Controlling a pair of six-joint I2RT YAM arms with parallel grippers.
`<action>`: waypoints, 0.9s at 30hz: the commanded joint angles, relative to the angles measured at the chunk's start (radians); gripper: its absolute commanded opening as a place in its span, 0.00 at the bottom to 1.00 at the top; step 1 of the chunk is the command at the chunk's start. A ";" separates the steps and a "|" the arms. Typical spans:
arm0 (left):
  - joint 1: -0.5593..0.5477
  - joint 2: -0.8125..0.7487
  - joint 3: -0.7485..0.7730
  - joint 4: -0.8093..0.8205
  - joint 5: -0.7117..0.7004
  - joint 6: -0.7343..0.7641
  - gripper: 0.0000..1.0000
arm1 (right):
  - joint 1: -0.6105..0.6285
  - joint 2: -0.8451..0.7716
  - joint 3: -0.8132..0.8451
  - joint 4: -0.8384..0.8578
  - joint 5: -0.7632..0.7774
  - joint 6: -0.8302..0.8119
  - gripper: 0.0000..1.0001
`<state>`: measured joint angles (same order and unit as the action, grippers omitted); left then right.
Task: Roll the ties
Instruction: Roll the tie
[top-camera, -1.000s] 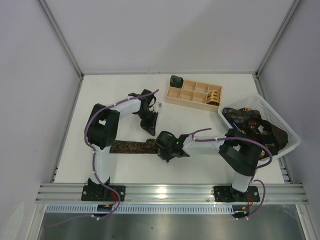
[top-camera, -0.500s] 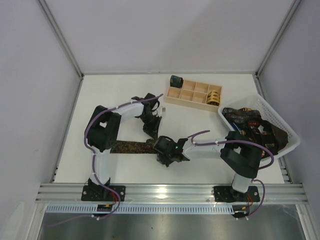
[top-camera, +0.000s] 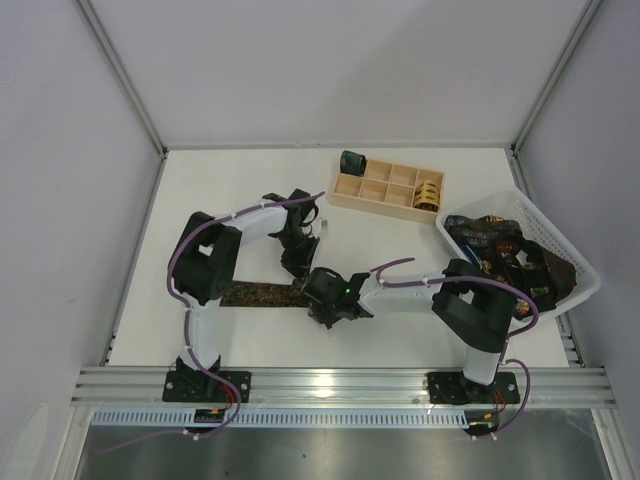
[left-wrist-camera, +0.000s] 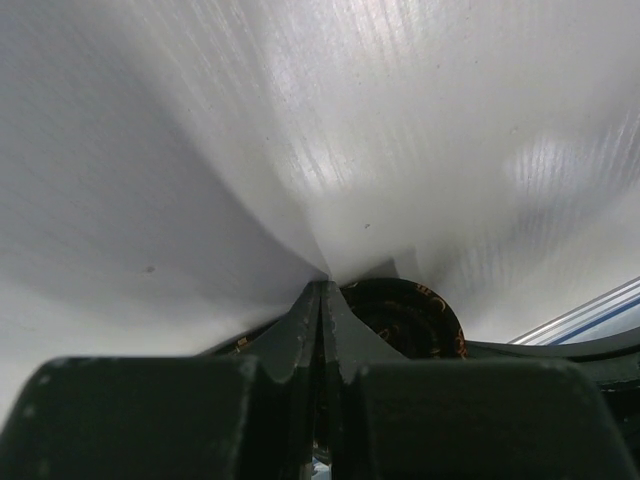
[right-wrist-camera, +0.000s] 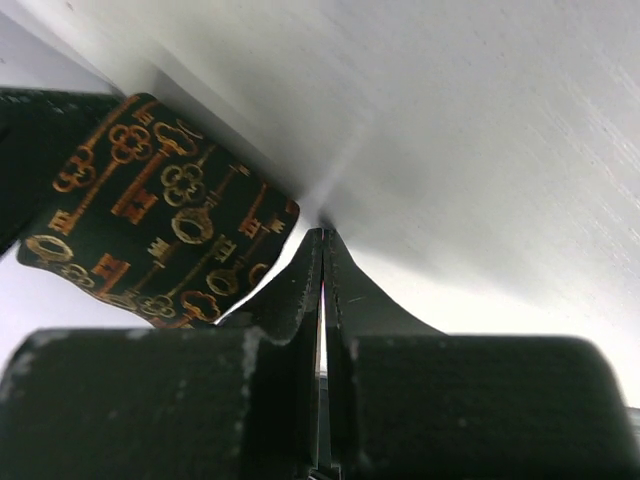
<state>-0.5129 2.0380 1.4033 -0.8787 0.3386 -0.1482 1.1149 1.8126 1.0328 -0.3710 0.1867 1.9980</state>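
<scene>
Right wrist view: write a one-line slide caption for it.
Jaws of the right gripper shut over the white table, a dark tie patterned with gold keys beside them.

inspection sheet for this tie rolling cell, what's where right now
surface: white table
job's things: tie flat between the arms, end rolled beside left gripper; tan coil in tray; green coil in tray's far corner; more ties in basket
clutter: nothing seen
grippers: left gripper and right gripper both closed at the tie; grip unclear
cables: purple cables along both arms
surroundings: grey walls, metal rail at near edge
</scene>
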 joint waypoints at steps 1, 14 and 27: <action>-0.006 -0.030 -0.001 -0.028 -0.052 0.036 0.08 | -0.012 0.044 -0.013 -0.094 0.082 0.551 0.00; -0.006 -0.053 -0.007 -0.025 -0.052 0.055 0.09 | -0.078 0.042 -0.014 -0.092 0.123 0.461 0.00; -0.007 -0.039 -0.007 -0.016 -0.026 0.070 0.11 | -0.118 0.070 0.035 -0.055 0.128 0.292 0.00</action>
<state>-0.5133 2.0308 1.4021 -0.8993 0.3080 -0.1188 1.0195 1.8305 1.0473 -0.3454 0.2405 1.9976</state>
